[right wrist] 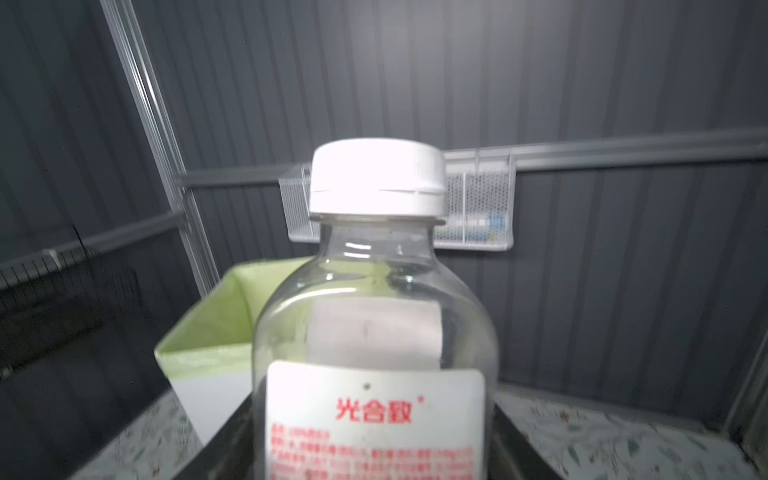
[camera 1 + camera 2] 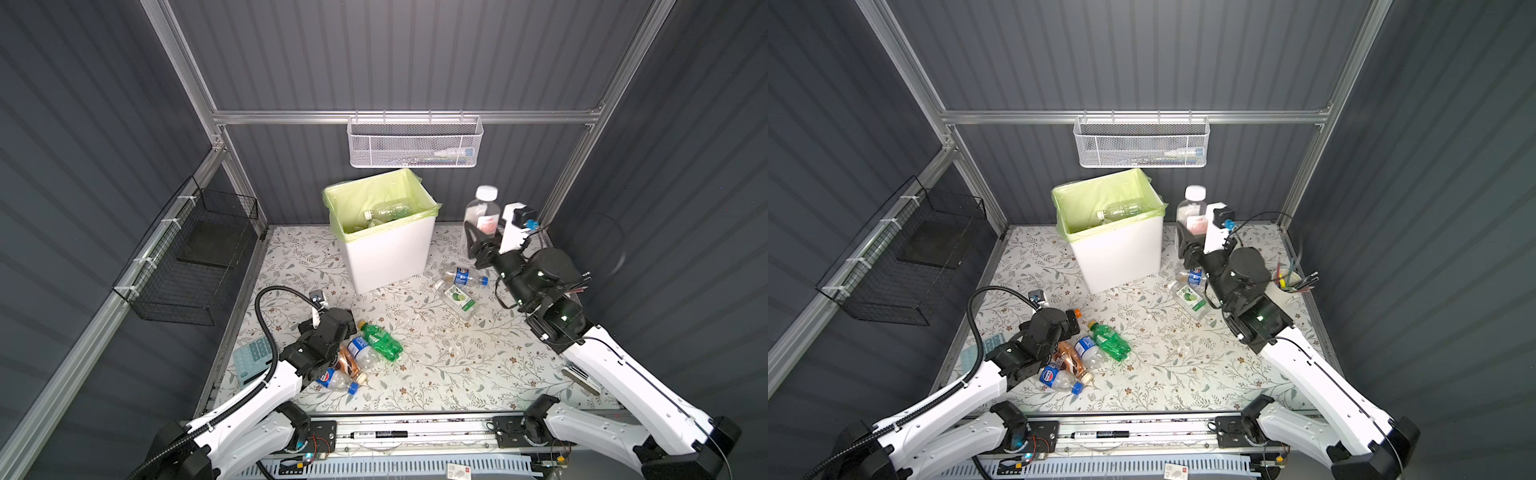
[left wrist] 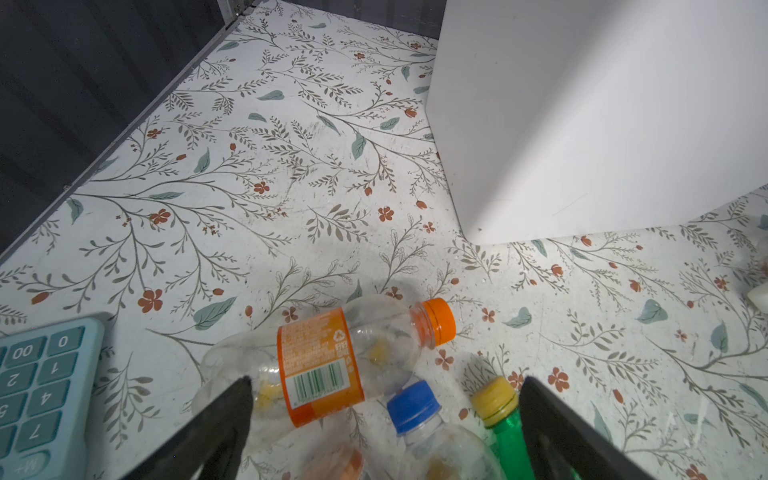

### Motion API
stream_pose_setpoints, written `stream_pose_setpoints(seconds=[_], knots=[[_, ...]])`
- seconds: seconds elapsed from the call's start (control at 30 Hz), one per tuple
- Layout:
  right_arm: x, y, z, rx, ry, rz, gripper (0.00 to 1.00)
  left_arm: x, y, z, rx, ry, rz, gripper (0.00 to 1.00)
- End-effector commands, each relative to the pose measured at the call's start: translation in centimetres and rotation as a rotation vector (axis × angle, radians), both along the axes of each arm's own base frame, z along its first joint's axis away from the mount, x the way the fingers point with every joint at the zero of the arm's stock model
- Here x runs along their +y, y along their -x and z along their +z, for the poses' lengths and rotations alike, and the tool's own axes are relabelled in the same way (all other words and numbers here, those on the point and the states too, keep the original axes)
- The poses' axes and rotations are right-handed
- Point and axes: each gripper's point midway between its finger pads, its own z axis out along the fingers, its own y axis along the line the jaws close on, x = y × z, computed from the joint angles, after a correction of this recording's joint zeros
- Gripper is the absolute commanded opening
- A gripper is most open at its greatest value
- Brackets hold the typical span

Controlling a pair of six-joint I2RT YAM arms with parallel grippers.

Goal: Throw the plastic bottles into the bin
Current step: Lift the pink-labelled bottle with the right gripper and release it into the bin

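The large clear plastic bottle (image 2: 482, 210), with a white screw cap and a red-printed white label, stands upright just to the right of the tall white rectangular plastic bin (image 2: 386, 259) in both top views. The right fingers (image 1: 224, 451) are closed on its lower body, one black finger at each side. If its base touches the flowered bench (image 2: 436, 365), I cannot tell. The bin carries a pale yellow-green bag liner (image 2: 349, 199) over its rim, and some clear bottles (image 2: 386, 210) lie inside it.

In front of the held bottle two small bottles lie close together on the bench. They are a clear bottle with a blue label and blue cap (image 2: 463, 276) and a clear bottle with a green and white label (image 2: 457, 300).

At the left side a group of small bottles lies packed together. It holds a green bottle with a yellow cap (image 2: 380, 340), a clear bottle with a blue and white label (image 2: 360, 351) and a brown bottle (image 2: 348, 365). Nearest to the front edge lies a clear bottle with a blue cap (image 2: 334, 380). The left fingers (image 3: 224, 424) are spread wide and hold nothing. In the left wrist view a clear bottle with an orange label and orange cap (image 3: 332, 361) lies on its side just ahead of them.

A pale teal calculator (image 2: 251, 359) lies near the left edge of the bench.
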Motion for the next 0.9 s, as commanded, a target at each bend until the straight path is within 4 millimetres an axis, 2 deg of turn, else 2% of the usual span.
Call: stream_pose_setpoints(seconds=[0.0, 0.1, 0.17, 0.23, 0.3, 0.33, 0.37, 0.4, 0.43, 0.5, 0.57, 0.67, 0.77, 0.83, 0.87], knots=[[0.2, 0.9, 6.6, -0.248, -0.1, 0.02, 0.54, -0.1, -0.1, -0.1, -0.008, 0.016, 0.008, 1.0], [3.4, -2.3, 7.4, -0.247, -0.102, 0.086, 0.54, 0.1, 0.0, 0.1, -0.014, 0.02, 0.011, 1.0], [7.3, -6.3, 6.5, -0.154, -0.06, 0.181, 0.56, 0.1, 0.0, 0.3, -0.022, 0.025, 0.014, 1.0], [11.4, -10.4, 3.4, 0.035, 0.015, 0.285, 0.6, 0.1, 0.1, 0.4, -0.027, 0.028, 0.012, 1.0], [14.7, -13.4, 0.5, 0.175, 0.079, 0.361, 0.67, 0.1, 0.0, 0.6, -0.029, 0.031, 0.01, 1.0], [15.8, -14.6, -1.3, 0.253, 0.121, 0.376, 0.74, 0.0, 0.0, 0.5, -0.027, 0.03, 0.008, 1.0], [16.4, -15.6, -2.9, 0.314, 0.152, 0.37, 0.86, 0.0, 0.0, 0.5, -0.025, 0.027, 0.004, 1.0], [16.4, -16.2, -3.2, 0.34, 0.168, 0.36, 0.98, -0.1, 0.0, 0.7, -0.026, 0.026, 0.0, 1.0], [16.1, -16.7, -3.4, 0.364, 0.173, 0.335, 0.99, -0.1, 0.0, 0.7, -0.024, 0.023, -0.001, 1.0], [14.9, -16.8, -2.5, 0.357, 0.171, 0.281, 0.99, -0.1, 0.0, 0.6, -0.022, 0.022, -0.004, 1.0], [13.3, -15.7, -0.6, 0.296, 0.155, 0.233, 0.99, -0.1, 0.0, 0.6, -0.022, 0.024, -0.004, 1.0], [11.1, -13.9, 0.7, 0.212, 0.117, 0.187, 0.99, -0.2, 0.0, 0.3, -0.023, 0.032, -0.003, 1.0], [9.2, -12.8, 0.3, 0.198, 0.102, 0.148, 0.99, -0.3, -0.1, 0.2, -0.019, 0.032, -0.005, 1.0], [8.0, -12.5, -0.7, 0.217, 0.11, 0.122, 0.99, -0.4, -0.2, 0.3, -0.016, 0.028, -0.006, 1.0], [7.3, -12.5, -2.0, 0.243, 0.122, 0.104, 0.99, -0.4, -0.2, 0.3, -0.014, 0.024, -0.008, 1.0]])
